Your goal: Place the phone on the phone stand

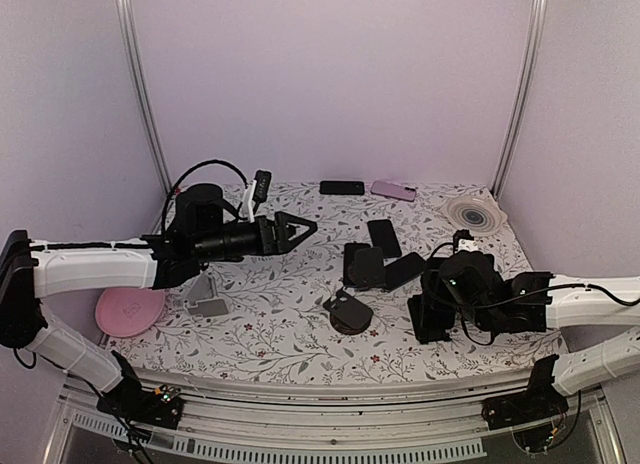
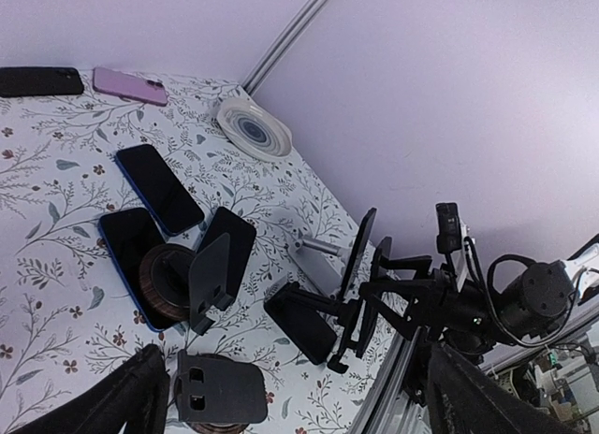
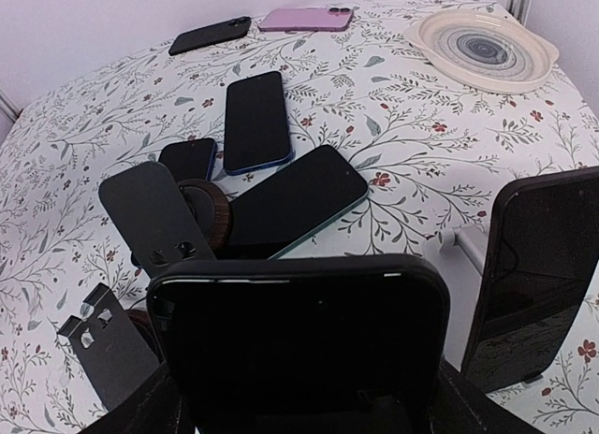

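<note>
Phone clamped in the right tool, crowded stand ahead

The right tool [image 3: 298, 398] is clamped across the width of the black phone [image 3: 299, 331], held low over the tabletop [image 1: 280, 334] at the near right. The left tool [image 1: 297, 229] hangs with jaws apart and empty at the far left. The grip is only on the phone's slim edges, so a tilt toward the empty stand [image 3: 150, 214] could let it slide or twist. That stand has flat phones [image 3: 298, 202] touching its round base, and a nudge may shove or tip it. An upright phone [image 3: 538, 266] stands just beside on the right, and a second stand [image 3: 105, 352] is near left. A wide swing could topple either.
</note>
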`<act>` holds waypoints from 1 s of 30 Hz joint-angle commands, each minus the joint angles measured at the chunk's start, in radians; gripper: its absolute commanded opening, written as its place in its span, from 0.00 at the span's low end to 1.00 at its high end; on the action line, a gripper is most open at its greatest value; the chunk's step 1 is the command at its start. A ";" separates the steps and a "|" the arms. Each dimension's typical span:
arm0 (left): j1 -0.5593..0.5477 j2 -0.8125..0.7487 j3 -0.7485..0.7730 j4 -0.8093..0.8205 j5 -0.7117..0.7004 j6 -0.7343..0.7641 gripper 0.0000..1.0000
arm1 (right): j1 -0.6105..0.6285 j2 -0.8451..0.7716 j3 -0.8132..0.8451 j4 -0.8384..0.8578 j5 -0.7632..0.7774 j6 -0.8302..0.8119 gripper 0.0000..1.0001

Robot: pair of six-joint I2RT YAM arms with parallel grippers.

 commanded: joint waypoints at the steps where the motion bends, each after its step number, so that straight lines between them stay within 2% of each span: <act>1: 0.015 -0.021 -0.020 0.046 0.006 -0.010 0.96 | -0.002 -0.024 -0.023 0.062 0.031 0.034 0.12; 30: 0.018 -0.013 -0.035 0.072 0.012 -0.017 0.96 | -0.003 0.039 -0.126 0.206 -0.001 0.030 0.12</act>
